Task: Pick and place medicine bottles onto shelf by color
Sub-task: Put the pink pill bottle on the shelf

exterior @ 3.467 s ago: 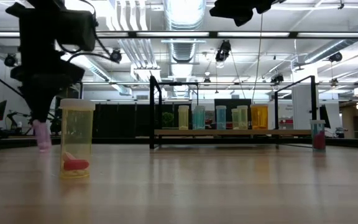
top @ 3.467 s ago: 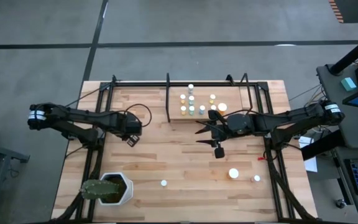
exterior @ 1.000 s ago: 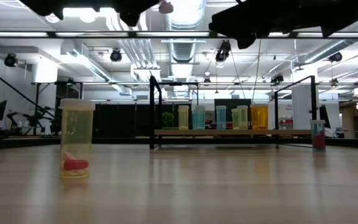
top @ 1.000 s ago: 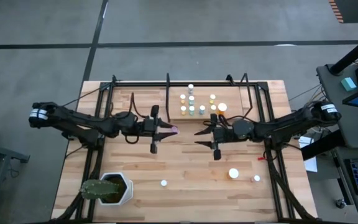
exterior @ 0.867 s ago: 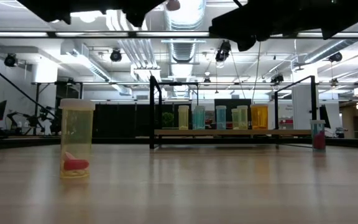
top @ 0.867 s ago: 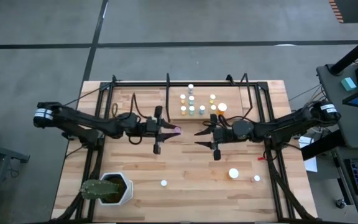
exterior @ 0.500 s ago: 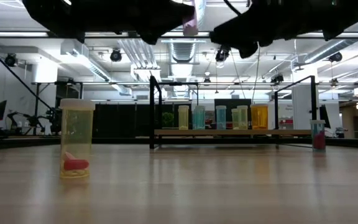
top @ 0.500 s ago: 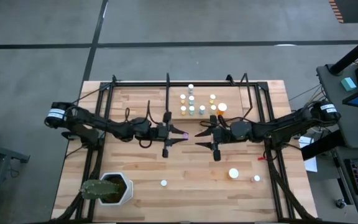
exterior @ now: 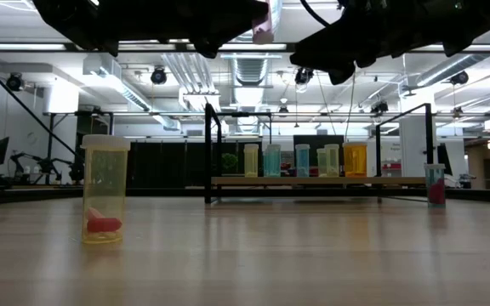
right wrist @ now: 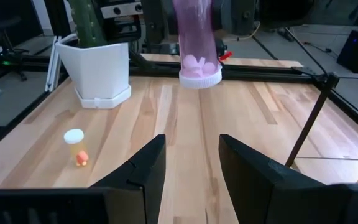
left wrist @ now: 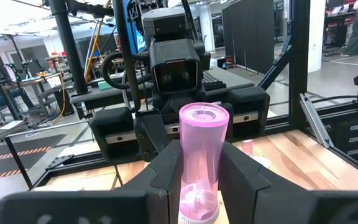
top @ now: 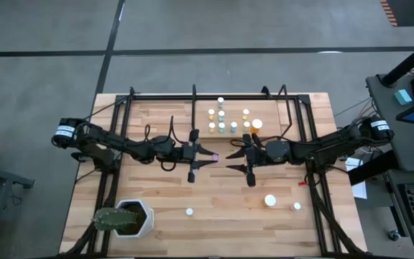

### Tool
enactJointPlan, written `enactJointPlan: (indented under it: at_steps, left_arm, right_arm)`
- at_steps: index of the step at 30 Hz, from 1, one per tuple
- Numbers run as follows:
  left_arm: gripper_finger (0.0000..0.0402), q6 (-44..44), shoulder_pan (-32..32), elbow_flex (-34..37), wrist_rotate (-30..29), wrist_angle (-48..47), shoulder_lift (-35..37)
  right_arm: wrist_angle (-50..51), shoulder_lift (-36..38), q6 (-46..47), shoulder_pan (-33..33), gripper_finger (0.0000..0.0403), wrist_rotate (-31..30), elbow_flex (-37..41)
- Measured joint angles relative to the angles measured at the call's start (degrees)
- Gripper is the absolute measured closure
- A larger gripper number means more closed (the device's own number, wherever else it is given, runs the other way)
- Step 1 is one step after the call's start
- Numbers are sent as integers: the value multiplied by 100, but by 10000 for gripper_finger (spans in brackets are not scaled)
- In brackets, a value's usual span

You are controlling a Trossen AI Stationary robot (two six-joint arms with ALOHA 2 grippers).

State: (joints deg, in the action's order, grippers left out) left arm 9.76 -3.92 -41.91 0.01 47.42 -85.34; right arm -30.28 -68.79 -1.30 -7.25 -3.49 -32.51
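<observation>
Left gripper: clamped on pink bottle, fingers pressed against both sides of body; held above middle of table, clear of wood. Bottle seen upside down in both wrist views, pale cap lowest, small pink pieces resting against it inside.

Right gripper: spread apart, nothing between fingers; hung above table centre, tips facing left gripper, close to pink bottle but not touching.

Shelf: light-wood board with black bars, at far middle of table. Carried a cluster of small bottles with pale caps, plus one wider orange bottle at near right of group. From low view, stood in a row: yellowish, teal-green, orange.

Loose bottles on table, near side:
- yellowish bottle, upright, red item at bottom; showed as white cap from above, just right of pot.
- wide white-topped bottle, right of centre.
- small bottle, near it, toward right edge; pinkish in left wrist view.

White six-sided pot with cactus: near left corner, well apart from both grippers.
</observation>
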Motion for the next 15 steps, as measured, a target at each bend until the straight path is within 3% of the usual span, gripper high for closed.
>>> enactJointPlan:
  at_steps: [6, 11, 15]
  left_arm:
    - [336, 760, -113, -46, -12, -552, 7]
    - [336, 2297, -531, -146, -499, -1373, 7]
    - [336, 4268, -823, -84, -718, -1550, 7]
  right_arm:
    - [155, 0, 547, 0, 264, 7, 74]
    - [573, 0, 1293, 0, 264, 93, 77]
    - [729, 1, 1697, 0, 264, 95, 77]
